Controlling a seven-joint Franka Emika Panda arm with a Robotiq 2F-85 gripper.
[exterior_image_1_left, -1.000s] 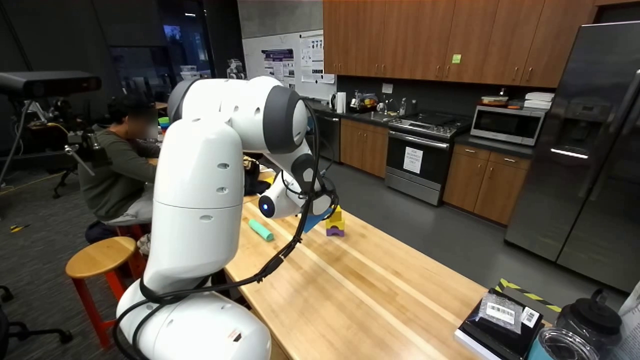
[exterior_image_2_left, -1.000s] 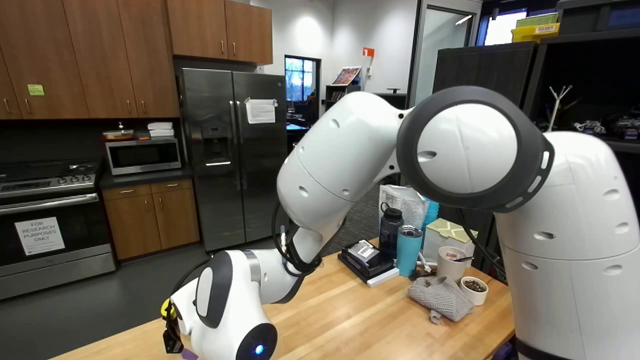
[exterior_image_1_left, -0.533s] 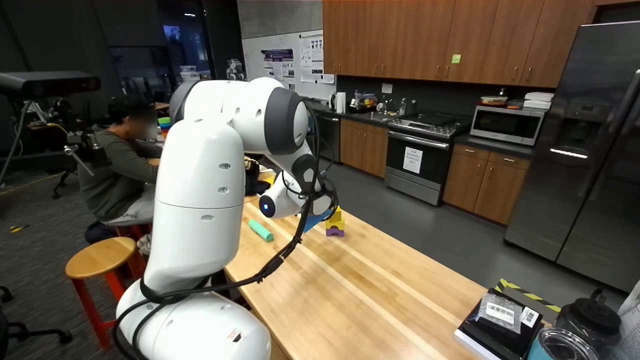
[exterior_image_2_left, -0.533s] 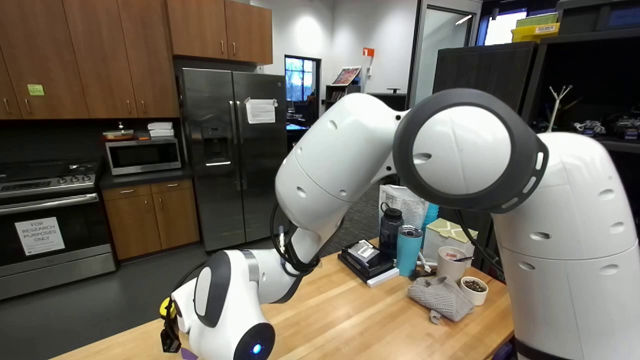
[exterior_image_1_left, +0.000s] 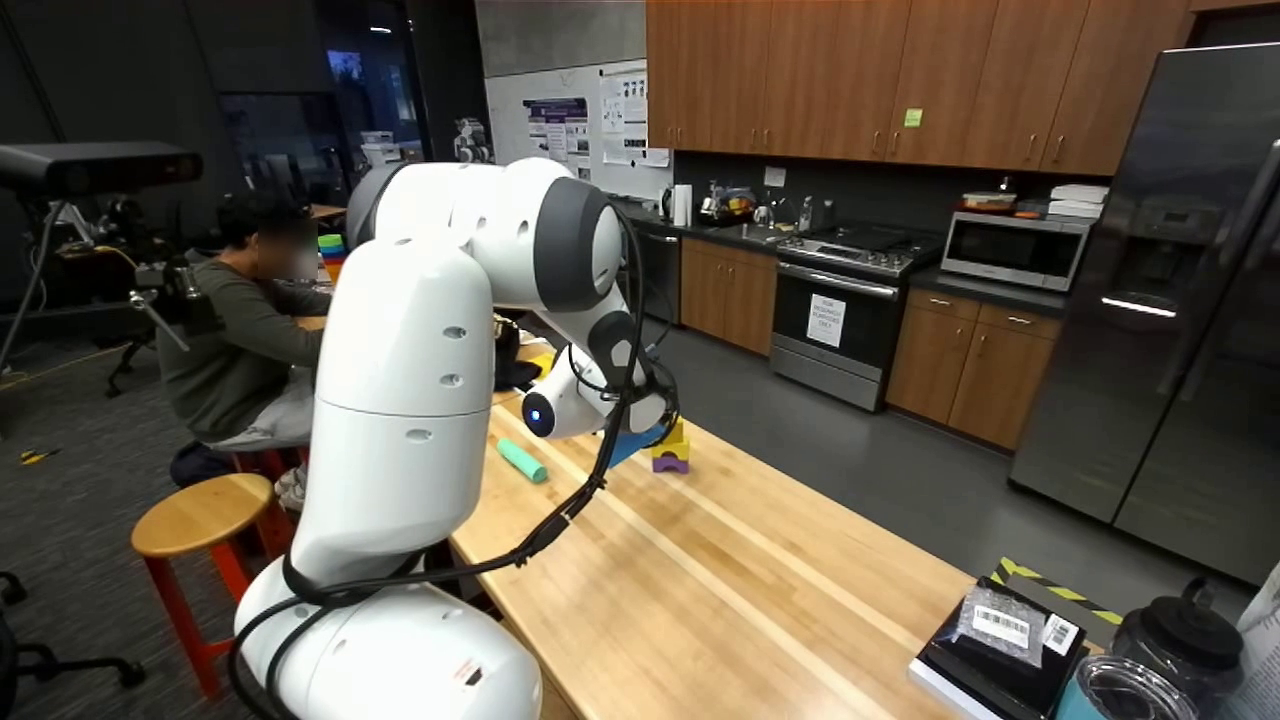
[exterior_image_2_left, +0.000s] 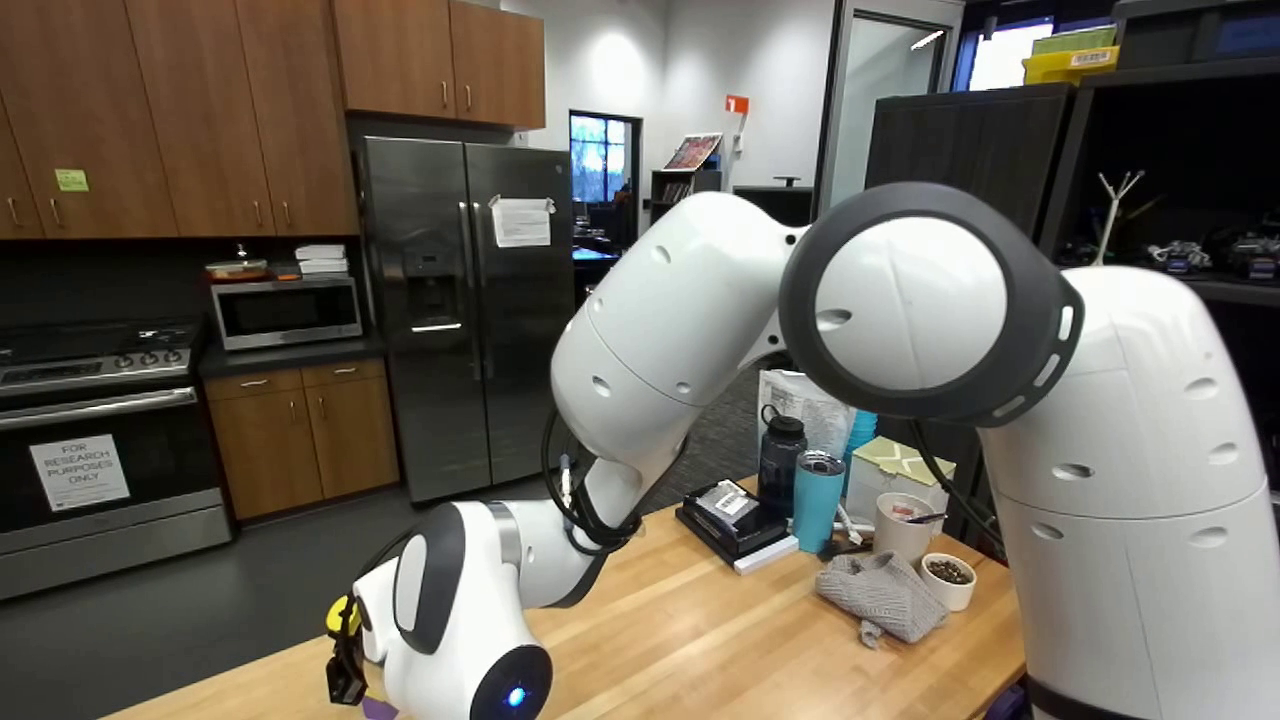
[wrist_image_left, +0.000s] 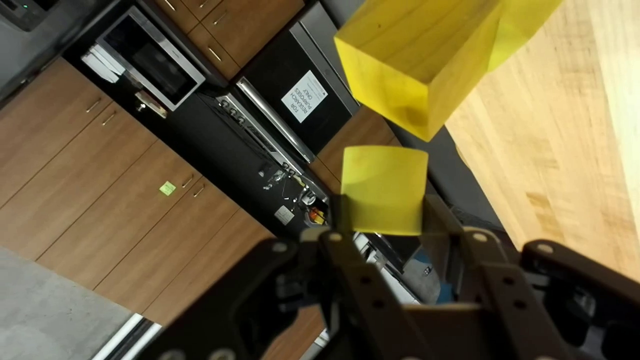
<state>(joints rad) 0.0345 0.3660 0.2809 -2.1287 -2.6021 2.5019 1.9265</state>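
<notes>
My gripper (wrist_image_left: 387, 212) is shut on a small yellow block (wrist_image_left: 385, 185) in the wrist view, one dark finger against each side of it. Beyond the held block is a larger yellow block (wrist_image_left: 425, 60) with wood grain, and a gap shows between the two. In an exterior view, a yellow block (exterior_image_1_left: 670, 449) rests on a purple arched block (exterior_image_1_left: 670, 465) beside the hand. The arm's wrist hides most of the gripper there. Yellow (exterior_image_2_left: 342, 615) and purple (exterior_image_2_left: 378, 708) pieces peek out around the hand in an exterior view.
A teal cylinder (exterior_image_1_left: 521, 460) lies on the wooden table (exterior_image_1_left: 720, 580). A blue patch (exterior_image_1_left: 632, 444) of unclear nature shows under the wrist. At the table's far end are a black box (exterior_image_2_left: 735, 515), a tumbler (exterior_image_2_left: 818, 500), a grey cloth (exterior_image_2_left: 882, 595) and bowls. A person (exterior_image_1_left: 240, 350) sits nearby.
The arm's elbow has shifted, slightly left and lower in an exterior view. The hand has moved only a little. The teal cylinder and the purple block have stayed put.
</notes>
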